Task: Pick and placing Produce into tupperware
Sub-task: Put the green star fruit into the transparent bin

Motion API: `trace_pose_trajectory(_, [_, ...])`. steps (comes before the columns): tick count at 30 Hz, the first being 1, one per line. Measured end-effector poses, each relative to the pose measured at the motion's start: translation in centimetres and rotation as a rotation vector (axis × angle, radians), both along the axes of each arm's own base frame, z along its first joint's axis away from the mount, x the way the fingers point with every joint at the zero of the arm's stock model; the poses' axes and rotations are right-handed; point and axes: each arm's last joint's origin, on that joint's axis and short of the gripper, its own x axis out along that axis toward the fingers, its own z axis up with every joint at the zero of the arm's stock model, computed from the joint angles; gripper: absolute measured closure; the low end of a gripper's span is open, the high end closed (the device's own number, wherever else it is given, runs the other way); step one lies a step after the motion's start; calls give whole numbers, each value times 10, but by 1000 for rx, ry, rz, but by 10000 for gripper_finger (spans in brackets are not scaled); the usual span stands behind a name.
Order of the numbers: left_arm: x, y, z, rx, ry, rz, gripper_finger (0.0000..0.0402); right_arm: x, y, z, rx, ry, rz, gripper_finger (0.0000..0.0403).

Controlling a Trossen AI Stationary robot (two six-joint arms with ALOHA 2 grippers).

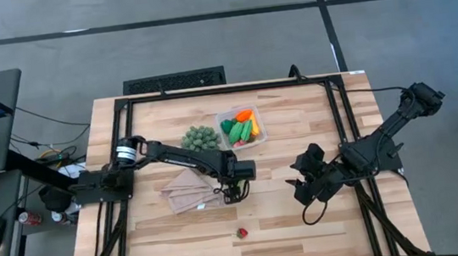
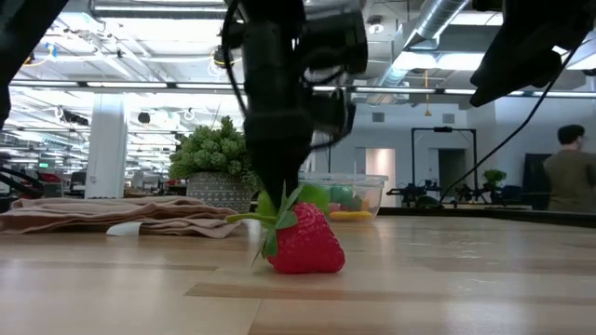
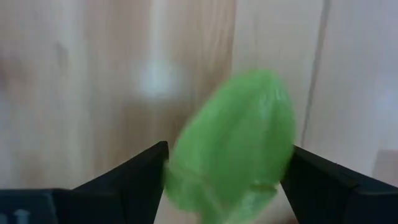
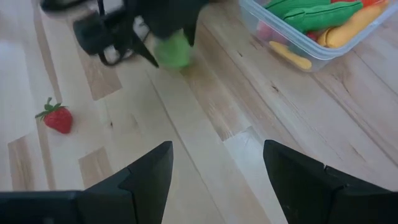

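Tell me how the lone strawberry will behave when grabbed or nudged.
The strawberry looks small and rounded, lying on its side on bare wood, so a nudge would probably roll or skid it. It tapers to a tip, so end effector fingers might squeeze it out. Its thin leafy stem looks bendy, a poor grip.

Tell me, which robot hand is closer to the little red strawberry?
Left. The left gripper, holding a green toy, is just behind the strawberry. The right gripper is farther off to the side, empty.

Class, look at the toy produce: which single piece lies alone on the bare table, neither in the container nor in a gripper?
The red strawberry, alone near the table's front edge.
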Motion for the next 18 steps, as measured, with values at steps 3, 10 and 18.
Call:
trace_pose_trajectory(3, [0,1,-1,-11,5,-2,123,0,0,0,-1,2,-1,159])
trace_pose_trajectory(10, [1,2,-11,-13,38,-6,123,0,0,0,-9,5,12,159])
trace_pose_trajectory(18, [1,2,-11,-23,36,-10,127,0,0,0,-9,5,12,159])
